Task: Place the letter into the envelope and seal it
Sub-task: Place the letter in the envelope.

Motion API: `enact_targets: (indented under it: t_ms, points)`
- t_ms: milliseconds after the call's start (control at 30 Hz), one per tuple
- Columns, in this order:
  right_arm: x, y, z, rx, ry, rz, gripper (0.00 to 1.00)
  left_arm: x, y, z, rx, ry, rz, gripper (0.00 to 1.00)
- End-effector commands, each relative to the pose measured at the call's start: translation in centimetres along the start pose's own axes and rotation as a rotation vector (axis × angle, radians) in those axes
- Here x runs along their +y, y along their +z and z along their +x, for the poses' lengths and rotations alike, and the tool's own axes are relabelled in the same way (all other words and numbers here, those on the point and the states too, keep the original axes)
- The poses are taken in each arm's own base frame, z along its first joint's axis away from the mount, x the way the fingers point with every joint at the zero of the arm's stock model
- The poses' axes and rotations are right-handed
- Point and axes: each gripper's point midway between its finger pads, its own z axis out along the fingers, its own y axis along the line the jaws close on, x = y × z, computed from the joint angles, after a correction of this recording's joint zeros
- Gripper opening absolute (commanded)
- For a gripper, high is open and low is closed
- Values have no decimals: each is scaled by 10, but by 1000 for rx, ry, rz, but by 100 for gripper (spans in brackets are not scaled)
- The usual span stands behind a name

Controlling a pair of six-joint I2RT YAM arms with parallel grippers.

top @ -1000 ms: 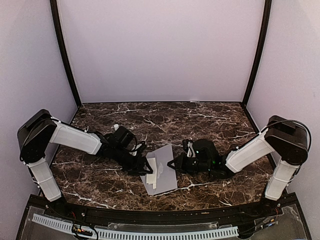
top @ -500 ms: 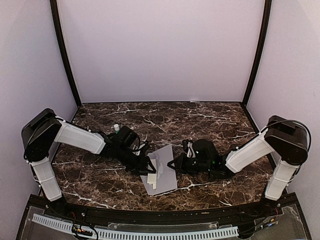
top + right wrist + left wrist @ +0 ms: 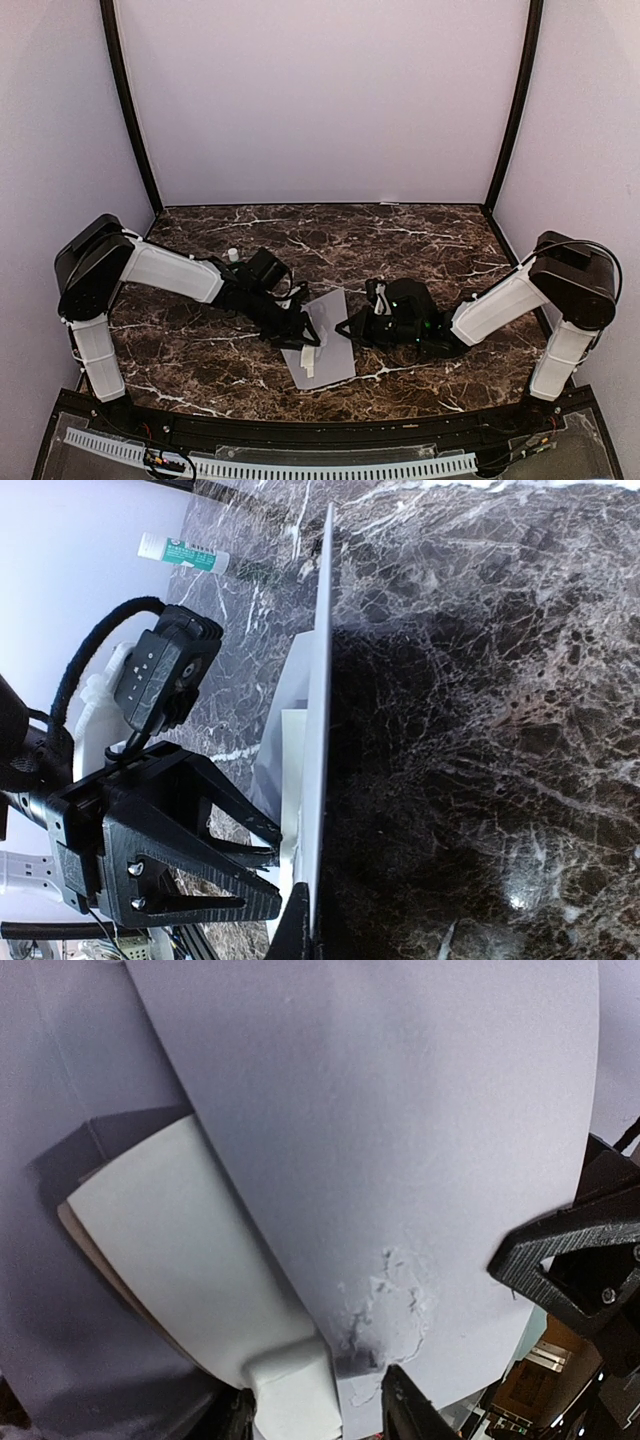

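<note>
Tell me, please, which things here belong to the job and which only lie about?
For the job:
- envelope, held at its edge by the right gripper
- white folded letter, in the left gripper

Lying about:
- white tube with green label, untouched on the table; perhaps glue for sealing

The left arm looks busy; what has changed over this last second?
The left arm reached rightward, its left gripper pushing the folded letter farther into the envelope, so less white shows. The right gripper stayed shut on the envelope's edge; the envelope has not shifted.
</note>
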Motion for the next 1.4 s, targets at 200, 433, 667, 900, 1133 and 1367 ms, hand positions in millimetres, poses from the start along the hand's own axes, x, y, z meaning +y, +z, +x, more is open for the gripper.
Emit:
enact_targets:
  t_ms: [200, 433, 667, 900, 1133, 1367]
  points:
    - [3, 7, 11, 26, -18, -16, 0, -30, 8, -4, 6, 72, 61, 42]
    - [-6, -1, 7, -7, 3, 21, 0, -21, 7, 1, 9, 72, 25, 42]
    - [-15, -6, 7, -24, 25, 53, 0, -5, -5, 7, -9, 79, -65, 55]
    - [-17, -5, 7, -23, 25, 63, 0, -2, -4, 7, -21, 71, -74, 64]
    - [-17, -6, 5, -30, 26, 73, 0, -1, -5, 10, -6, 53, -76, 68]
    - [-18, -6, 6, -30, 25, 75, 0, 12, -13, 17, -18, 30, -137, 72]
